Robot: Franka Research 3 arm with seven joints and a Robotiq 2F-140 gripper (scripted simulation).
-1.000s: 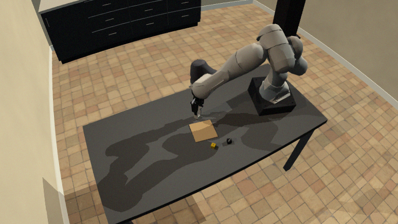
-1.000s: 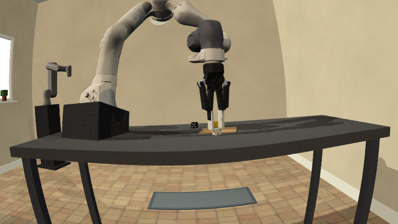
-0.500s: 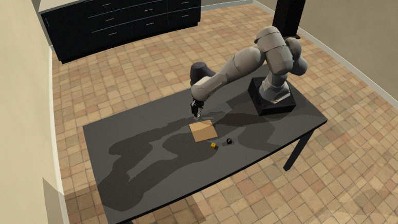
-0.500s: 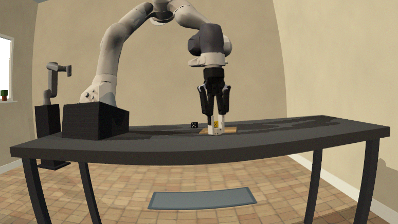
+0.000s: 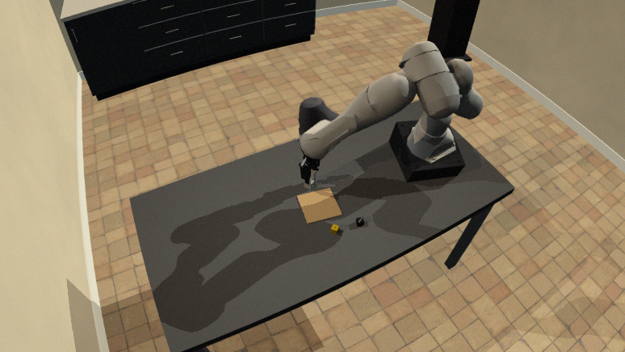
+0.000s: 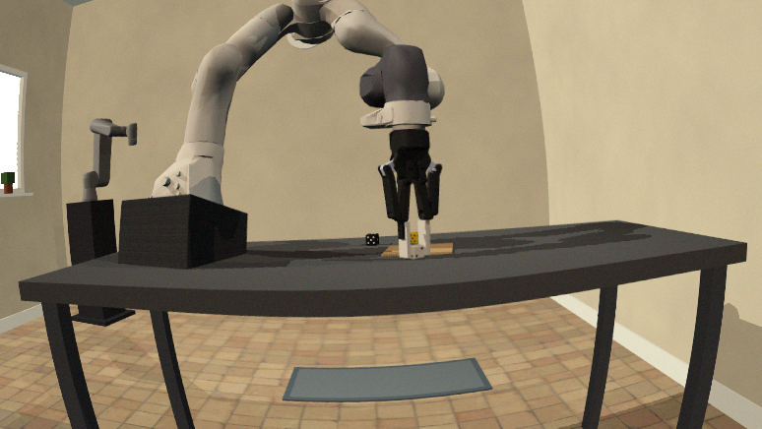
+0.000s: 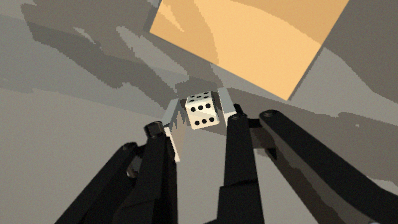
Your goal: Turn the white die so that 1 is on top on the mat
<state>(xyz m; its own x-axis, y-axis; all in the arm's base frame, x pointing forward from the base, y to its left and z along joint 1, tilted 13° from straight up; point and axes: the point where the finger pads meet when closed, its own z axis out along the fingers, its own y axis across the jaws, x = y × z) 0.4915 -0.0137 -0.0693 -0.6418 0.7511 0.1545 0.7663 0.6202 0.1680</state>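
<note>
Wrist view is showing the gripper (image 5: 308, 184) (image 6: 414, 246) (image 7: 201, 106) standing part-open around the white die (image 5: 312, 184) (image 6: 413, 252) (image 7: 202, 114) beside the mat (image 5: 319, 206) (image 6: 442, 248) (image 7: 250, 40); off-centre closing is risking a skewed grip.

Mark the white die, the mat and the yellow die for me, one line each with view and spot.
White die (image 7: 201, 112): wrist view, face toward the camera.
Mat (image 5: 318, 207) (image 7: 250, 37): top and wrist views, bare upper surface.
Yellow die (image 5: 334, 228): top view, upper face.
</note>
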